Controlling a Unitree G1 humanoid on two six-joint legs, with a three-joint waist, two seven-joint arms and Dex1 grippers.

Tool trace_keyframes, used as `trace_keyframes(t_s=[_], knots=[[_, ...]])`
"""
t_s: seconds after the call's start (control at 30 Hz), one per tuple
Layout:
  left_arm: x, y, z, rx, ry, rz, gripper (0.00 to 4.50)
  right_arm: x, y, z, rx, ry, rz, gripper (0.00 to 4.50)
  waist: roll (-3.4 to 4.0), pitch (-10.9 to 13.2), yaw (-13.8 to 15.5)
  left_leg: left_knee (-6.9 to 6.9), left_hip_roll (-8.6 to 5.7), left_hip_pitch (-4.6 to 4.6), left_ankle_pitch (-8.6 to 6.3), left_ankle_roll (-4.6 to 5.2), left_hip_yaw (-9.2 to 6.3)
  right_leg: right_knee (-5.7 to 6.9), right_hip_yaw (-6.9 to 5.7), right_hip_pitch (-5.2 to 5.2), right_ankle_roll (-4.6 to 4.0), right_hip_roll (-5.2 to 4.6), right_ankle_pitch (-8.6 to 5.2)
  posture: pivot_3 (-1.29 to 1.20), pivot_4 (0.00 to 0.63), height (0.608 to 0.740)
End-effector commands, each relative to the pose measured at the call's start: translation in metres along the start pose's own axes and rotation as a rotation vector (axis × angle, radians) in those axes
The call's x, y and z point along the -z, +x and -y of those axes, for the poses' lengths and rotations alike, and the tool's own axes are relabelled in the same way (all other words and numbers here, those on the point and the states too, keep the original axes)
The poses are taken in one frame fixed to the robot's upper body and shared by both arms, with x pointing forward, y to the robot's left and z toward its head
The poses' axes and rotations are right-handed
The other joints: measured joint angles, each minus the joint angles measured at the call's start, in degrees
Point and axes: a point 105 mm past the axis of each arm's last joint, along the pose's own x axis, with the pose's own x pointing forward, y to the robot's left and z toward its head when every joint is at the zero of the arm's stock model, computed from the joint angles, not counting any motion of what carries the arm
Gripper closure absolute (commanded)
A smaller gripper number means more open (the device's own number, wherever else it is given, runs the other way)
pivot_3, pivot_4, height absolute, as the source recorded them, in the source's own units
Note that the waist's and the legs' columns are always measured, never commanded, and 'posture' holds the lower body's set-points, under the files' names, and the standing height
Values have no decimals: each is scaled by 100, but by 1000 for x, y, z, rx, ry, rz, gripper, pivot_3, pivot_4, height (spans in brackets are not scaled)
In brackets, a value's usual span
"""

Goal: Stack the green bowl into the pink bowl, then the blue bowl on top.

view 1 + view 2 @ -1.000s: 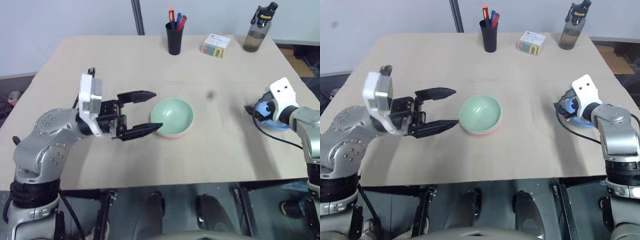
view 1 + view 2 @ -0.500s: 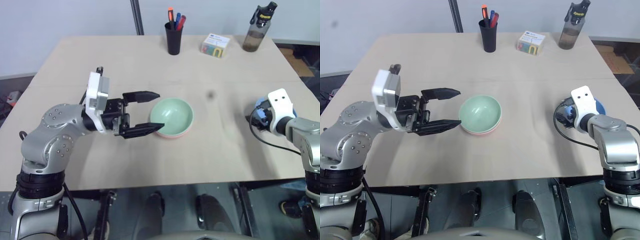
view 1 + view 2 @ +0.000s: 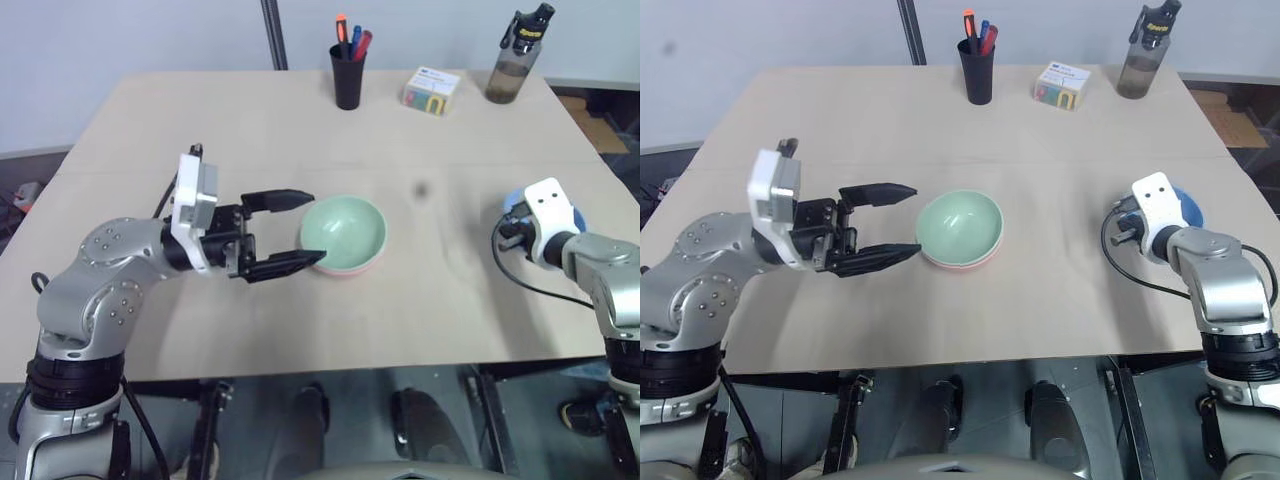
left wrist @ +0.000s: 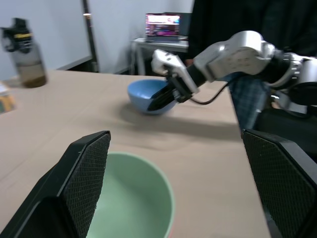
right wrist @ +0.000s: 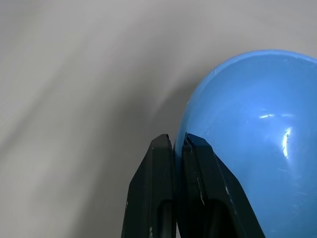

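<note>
The green bowl (image 3: 345,230) sits nested in the pink bowl (image 3: 348,271) at the table's middle; only the pink rim shows beneath it. My left gripper (image 3: 314,228) is open just left of this pair, its fingers well above the rim, touching nothing. At the table's right side is the blue bowl (image 5: 247,124), which my right gripper (image 5: 177,141) is shut on, pinching the rim between its fingers. The left wrist view shows the blue bowl (image 4: 146,96) with that gripper at its edge. Whether the blue bowl rests on the table I cannot tell.
Along the table's back edge stand a black cup of pens (image 3: 349,70), a small box (image 3: 432,90) and a dark bottle (image 3: 518,58). Bare tabletop (image 3: 440,260) lies between the two bowl spots. A person (image 4: 237,20) stands beyond the table's right side.
My right gripper has closed on the blue bowl's rim and drifted slightly toward the table's middle. The left gripper stays open beside the green bowl.
</note>
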Motion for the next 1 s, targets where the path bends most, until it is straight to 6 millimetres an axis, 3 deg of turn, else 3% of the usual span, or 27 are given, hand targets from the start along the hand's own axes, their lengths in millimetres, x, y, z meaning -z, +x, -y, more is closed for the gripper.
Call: trace_keyframes(t_s=[0.03,0.17,0.27,0.37,0.47,0.53,0.57,0.8,1.0], knots=[[13,-18,-11,-169,32,-56,0,-75,-23,-76,-422,-149,391,4459,3,2,-45,-2,4,7,-1,1,6,0,5,0,5,1,2,0,150,740],[28,-34,-15,-305,-12,-81,0,-107,-31,-130,-713,-185,541,4459,2,2,-71,-4,24,5,0,1,-11,4,-4,0,9,26,4,0,150,740],[29,-40,-13,-346,-20,-79,0,-123,-31,-158,-856,-203,610,4459,-1,0,-16,1,24,7,0,0,-12,4,-6,1,-13,26,-7,0,150,740],[28,-45,-9,-375,-16,-87,0,-120,-20,-176,-935,-251,590,4459,-3,-1,24,1,24,5,0,0,-13,2,-7,2,-16,25,-7,0,150,740],[26,-48,-4,-397,-15,-88,0,-104,-1,-178,-942,-271,521,4459,-7,-3,52,1,20,2,-1,-1,-13,-2,-8,2,-25,21,-2,0,150,740],[25,-50,-1,-411,-16,-88,0,-95,7,-176,-941,-292,489,3212,-6,-2,52,1,16,1,0,-2,-11,-2,-7,1,-34,16,4,0,150,740],[25,-51,2,-416,-17,-90,0,-94,9,-176,-939,-294,484,3092,-6,-2,49,1,16,1,0,-1,-11,-1,-8,1,-35,16,4,0,150,740],[26,-52,8,-440,-33,-96,0,-98,8,-167,-897,-309,510,116,-5,-2,16,-2,17,5,0,-1,-11,1,-8,0,-32,18,2,0,150,740],[28,-50,2,-522,-9,-109,0,-103,-21,-126,-779,-198,581,25,-5,-2,73,-2,17,1,0,-1,-12,0,-8,0,-30,17,1,0,150,740]])
